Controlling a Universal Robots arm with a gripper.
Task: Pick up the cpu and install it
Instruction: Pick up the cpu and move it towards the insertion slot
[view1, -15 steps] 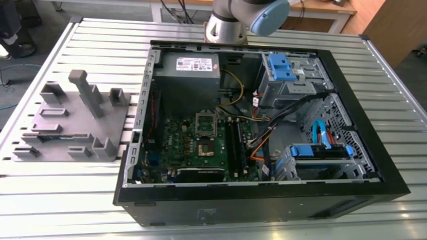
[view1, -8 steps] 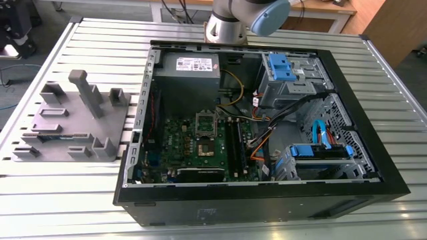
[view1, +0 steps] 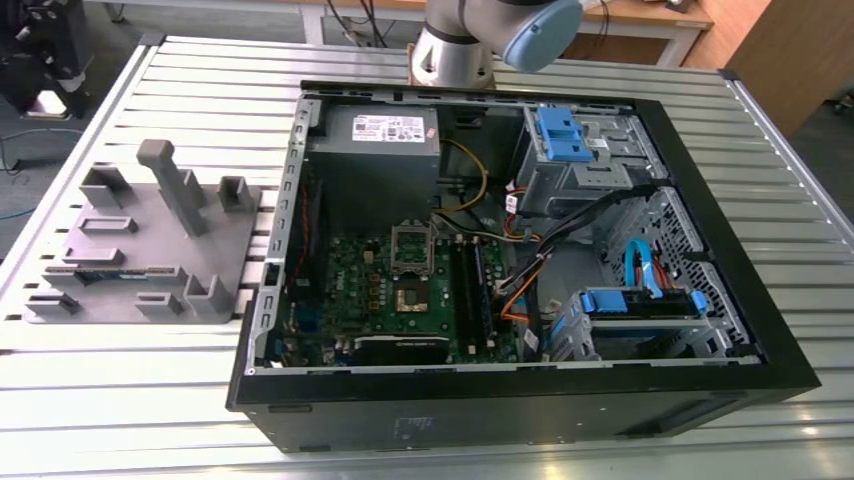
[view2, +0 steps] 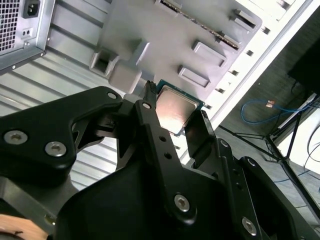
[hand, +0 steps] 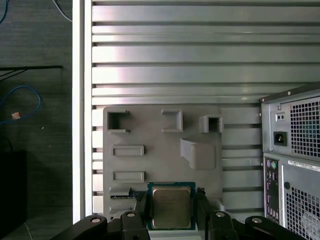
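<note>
Biggest thing is the ribbed aluminium table (view1: 134, 400), running edge to edge in the exterior view. On it lies the big black open computer case (view1: 747, 330), from centre frame down to the lower right. The grey robot arm (view1: 467, 40) with a blue cap pokes in at the top middle. On the exterior view's left sits the grey plastic tray (view1: 120, 250) with blocks sticking up, just beside the case. The green motherboard (view1: 360, 290) lies flat inside the case, about centre frame. In both wrist views the black gripper (hand: 172, 196) has its fingers (hand: 141, 212) clamped on two opposite edges of the small square cpu (hand: 171, 206) with the shiny metal top. It's lifted clear, with the tray well behind it.
</note>
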